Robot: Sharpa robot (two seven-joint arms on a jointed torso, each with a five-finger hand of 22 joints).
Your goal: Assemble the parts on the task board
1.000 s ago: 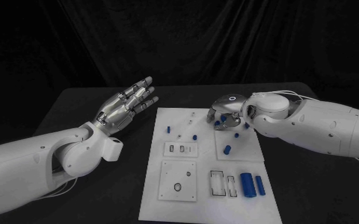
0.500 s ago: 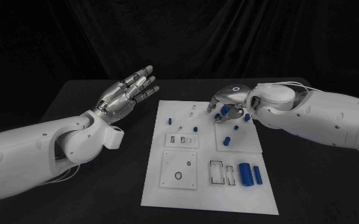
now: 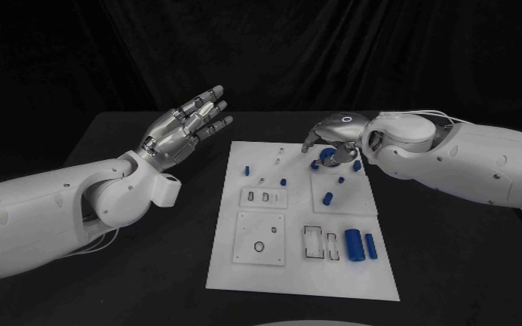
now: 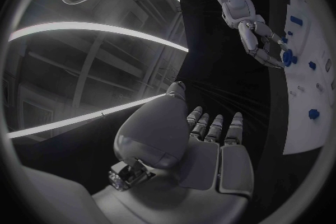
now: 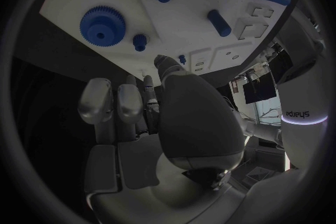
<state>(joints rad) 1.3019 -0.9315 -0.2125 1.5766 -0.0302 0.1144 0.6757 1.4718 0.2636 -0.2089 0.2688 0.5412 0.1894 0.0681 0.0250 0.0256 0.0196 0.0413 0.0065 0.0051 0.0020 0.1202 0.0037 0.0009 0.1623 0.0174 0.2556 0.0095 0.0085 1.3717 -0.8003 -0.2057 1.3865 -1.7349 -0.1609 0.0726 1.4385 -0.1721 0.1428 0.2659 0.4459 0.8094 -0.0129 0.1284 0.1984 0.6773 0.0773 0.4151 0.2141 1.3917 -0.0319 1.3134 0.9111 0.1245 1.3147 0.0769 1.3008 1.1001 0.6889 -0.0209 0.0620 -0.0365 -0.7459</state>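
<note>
Since a second ago, neither hand has really shifted against the task board (image 3: 293, 281); the whole view has moved instead. Your left hand (image 3: 187, 128) stays raised off the board's left edge, over the dark surface (image 3: 457, 266), palm open, fingers spread, holding nothing. Your right hand (image 3: 335, 143) hangs over the board's far right corner, fingers curled down towards one blue gear (image 5: 103, 24). They do not grip it.

On the board you have two blue cylinders (image 3: 360, 244) lying side by side near its right edge, the thicker one to the left. Two small blue pieces (image 3: 265, 184) sit towards its far left. Four more (image 3: 329, 199), besides the gear, lie on the right part, close to your right hand, as far as the head view allows a count.
</note>
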